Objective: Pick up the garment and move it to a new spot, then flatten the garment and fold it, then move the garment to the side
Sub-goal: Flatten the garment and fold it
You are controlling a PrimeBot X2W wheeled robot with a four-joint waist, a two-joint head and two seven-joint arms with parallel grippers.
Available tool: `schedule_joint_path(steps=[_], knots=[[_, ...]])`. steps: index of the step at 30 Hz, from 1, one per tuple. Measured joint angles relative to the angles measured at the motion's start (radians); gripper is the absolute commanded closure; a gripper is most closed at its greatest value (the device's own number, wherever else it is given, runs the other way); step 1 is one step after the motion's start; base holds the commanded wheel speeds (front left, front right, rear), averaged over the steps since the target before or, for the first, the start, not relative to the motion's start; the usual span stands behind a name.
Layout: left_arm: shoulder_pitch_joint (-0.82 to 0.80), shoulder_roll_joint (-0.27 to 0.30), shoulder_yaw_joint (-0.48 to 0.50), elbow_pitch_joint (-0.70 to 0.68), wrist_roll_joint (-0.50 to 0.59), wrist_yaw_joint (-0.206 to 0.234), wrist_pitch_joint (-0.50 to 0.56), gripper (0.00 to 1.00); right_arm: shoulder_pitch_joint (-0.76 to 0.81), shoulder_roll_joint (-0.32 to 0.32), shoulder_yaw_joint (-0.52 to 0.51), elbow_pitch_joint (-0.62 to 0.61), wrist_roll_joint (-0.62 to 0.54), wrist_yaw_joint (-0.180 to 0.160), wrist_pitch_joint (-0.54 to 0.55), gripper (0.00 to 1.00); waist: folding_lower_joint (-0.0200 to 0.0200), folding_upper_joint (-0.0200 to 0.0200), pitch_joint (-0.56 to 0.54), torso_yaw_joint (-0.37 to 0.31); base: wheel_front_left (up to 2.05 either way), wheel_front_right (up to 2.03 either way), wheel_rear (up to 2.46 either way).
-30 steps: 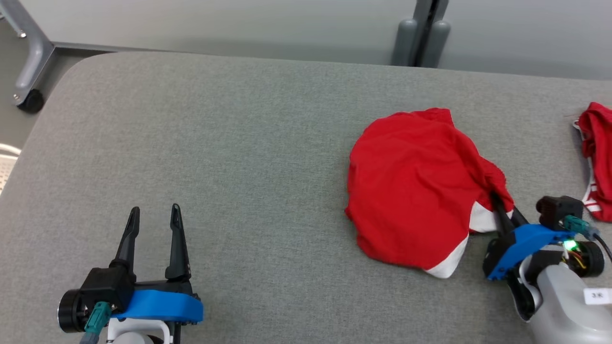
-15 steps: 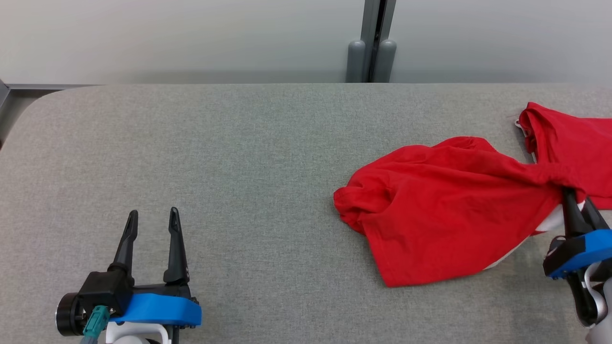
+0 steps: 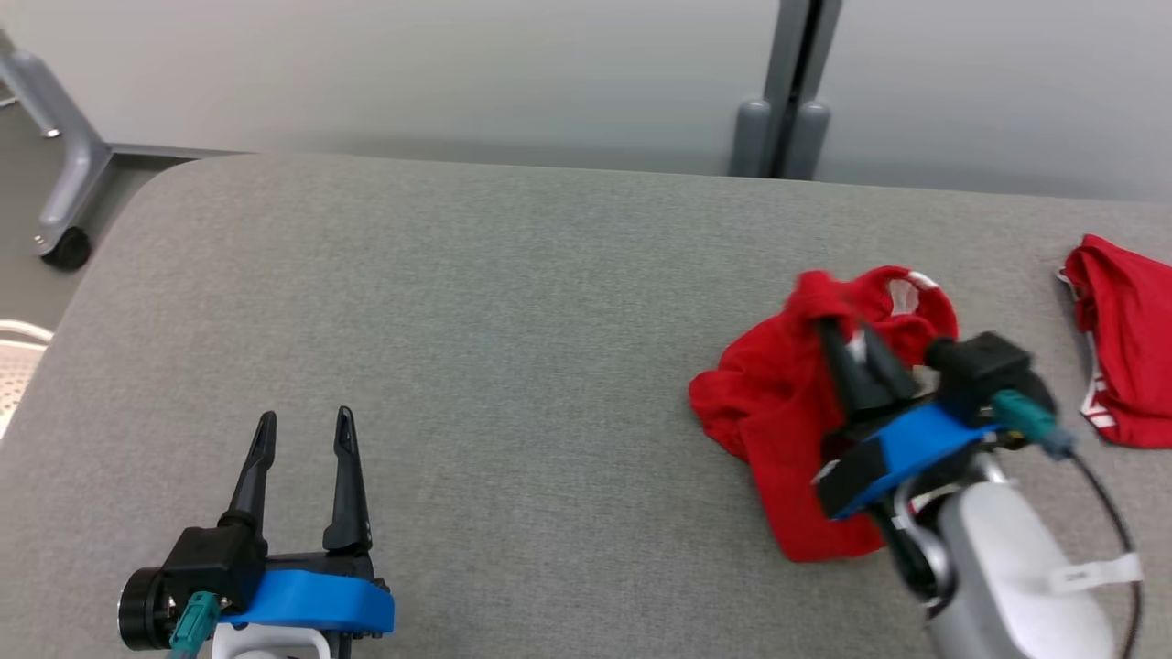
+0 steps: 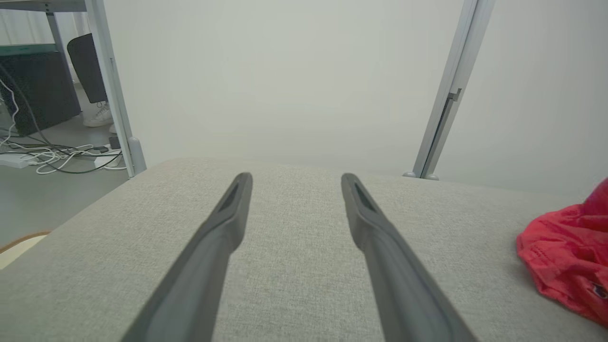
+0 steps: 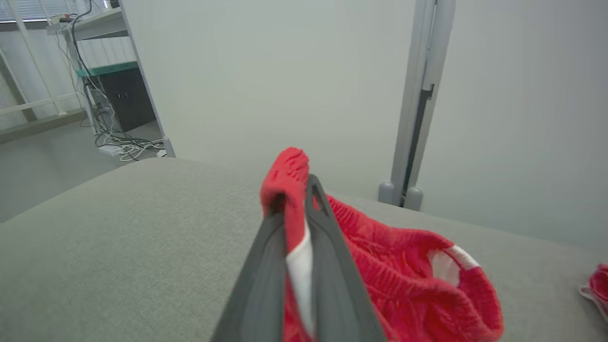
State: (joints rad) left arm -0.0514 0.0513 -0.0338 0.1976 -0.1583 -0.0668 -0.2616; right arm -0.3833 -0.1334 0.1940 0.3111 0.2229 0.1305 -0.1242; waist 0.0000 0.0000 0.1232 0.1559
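Red garment [image 3: 778, 412] lies bunched on the grey table [image 3: 458, 320], right of centre. One fold is lifted and pinched betw. the pressed-together fingers of the right end effector [image 3: 841, 328], w/ the rest trailing below and beside it. A second red garment [image 3: 1122, 366] sits apart at the far right edge. White tag [image 3: 1094, 575] on the right forearm, writing unreadable. Right forearm slants up-left from the lower right corner. Left end effector [image 3: 305, 419] at lower left, fingers spread, holding nothing, pointing away over bare table.
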Motion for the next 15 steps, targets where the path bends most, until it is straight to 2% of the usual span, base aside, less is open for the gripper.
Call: schedule_joint_path(steps=[4,11,15], knots=[[0.000,0.000,-0.005,0.001,-0.009,0.006,0.000,0.00,-0.020,0.049,0.100,0.020,-0.005,0.000,0.013,1.00,0.0000,0.0000,0.007,0.037,0.00,0.00,0.00],[-0.001,0.000,-0.011,0.011,-0.025,0.006,0.000,0.00,-0.044,0.080,0.295,0.143,0.002,0.000,0.012,1.00,0.0000,0.0000,0.026,0.088,0.00,0.00,0.00],[-0.009,0.000,-0.024,0.014,-0.028,0.008,0.000,0.00,-0.058,0.082,0.430,0.186,0.081,0.000,-0.010,1.00,0.0000,0.0000,0.036,0.109,0.00,0.00,0.00]])
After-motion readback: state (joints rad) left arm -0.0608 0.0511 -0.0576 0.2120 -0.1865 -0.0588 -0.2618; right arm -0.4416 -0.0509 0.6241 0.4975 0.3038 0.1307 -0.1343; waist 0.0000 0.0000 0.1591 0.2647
